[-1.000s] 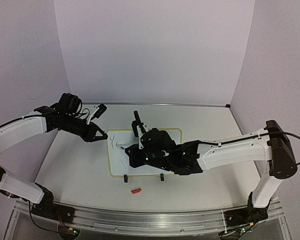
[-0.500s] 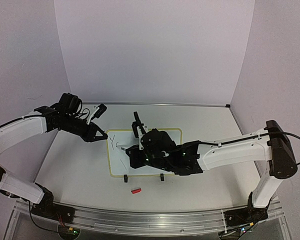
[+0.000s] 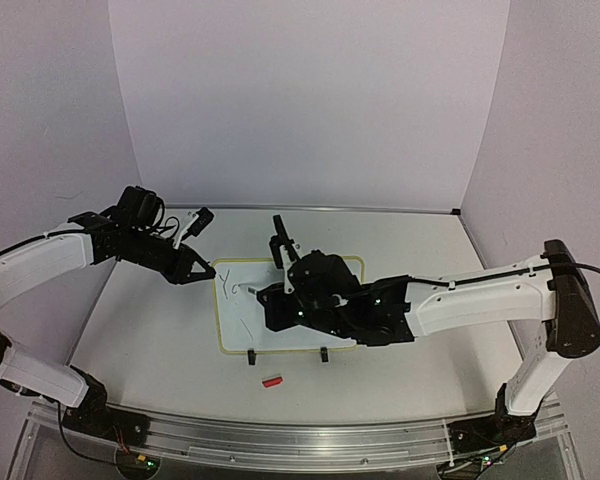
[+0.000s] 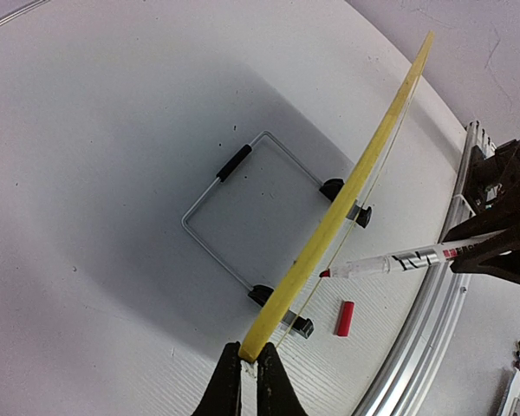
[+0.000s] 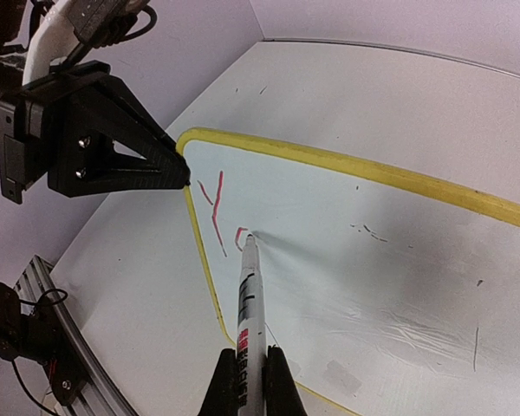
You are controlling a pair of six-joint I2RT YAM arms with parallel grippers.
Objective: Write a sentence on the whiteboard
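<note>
Sitting near the middle of the top view, the whiteboard (image 3: 238,318) is largely covered by the right arm. Only its left part and stretches of its yellow frame (image 3: 220,315) show there. The left pincer (image 3: 208,272) is closed tight on the board's upper left corner. In the left wrist view its fingertips (image 4: 230,386) meet on the frame at the bottom edge of the picture. From there the board is seen edge-on, a thin yellow strip running to the upper right with its writing face hidden. To the left of that strip a wire stand (image 4: 234,212) lies in the board's shadow on the desk (image 4: 87,130). Two black clip feet (image 4: 360,213) belong to the wire stand.

The right pincer (image 5: 247,368) is clamped on a marker (image 5: 249,295), and only the finger ends show at the bottom of the right wrist view. From above, the pincer itself is lost under the dark wrist. The marker's tip touches the board face just beside the sentence (image 5: 217,212), of which only a red "Y" and a partly formed next letter can be read. A few faint marks further right and lower on the board are too small to make out. A small red cap (image 3: 271,381) lies on the desk below the board, at lower centre of the top view.
</note>
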